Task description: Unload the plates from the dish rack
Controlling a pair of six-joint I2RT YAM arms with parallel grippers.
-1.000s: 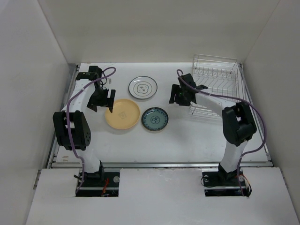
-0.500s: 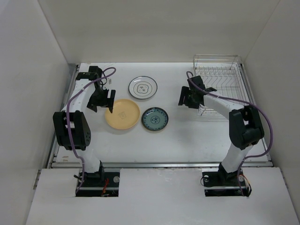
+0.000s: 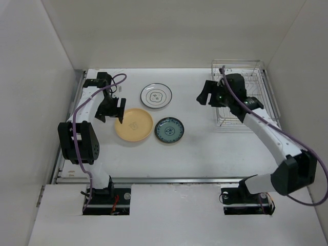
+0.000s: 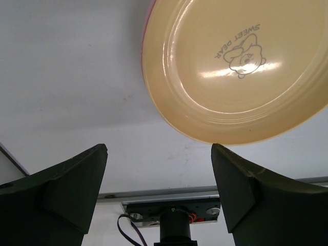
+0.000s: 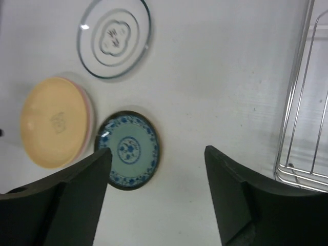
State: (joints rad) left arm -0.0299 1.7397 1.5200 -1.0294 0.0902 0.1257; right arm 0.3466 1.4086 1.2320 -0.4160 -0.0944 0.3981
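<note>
**Right arm repositioned at the dish rack; left arm unchanged**

Change noted: one second ago the dish rack (image 3: pixel 259 84) was tipped up at its near left corner beside the right gripper (image 5: pixel 159 151). It now sits flat on the table (image 3: pixel 205 148). The right arm's elbow has swung out to the near right of the rack, and its forearm crosses above the rack's near left part. The gripper hangs just off the rack's left edge. The left arm and all the plates have not moved.

Writing: the yellow-orange plate (image 4: pixel 241 66) bears "SWEET BEAR" above a small bear drawing.

Contents: the yellow-orange plate is nested in a pink plate (image 5: pixel 89 110), of which only the rim shows.

Positions: all the plates lie well to the left of the rack. The teal plate (image 3: pixel 169 129) is nearest it, the white plate with grey rings (image 3: pixel 156 96) lies farther back, and the stacked pair is farthest.

Claws: the right gripper's fingers stand wide apart with nothing between them. The left gripper (image 4: pixel 159 154) is likewise spread wide and empty, at the stacked pair's edge farthest from the rack.
</note>
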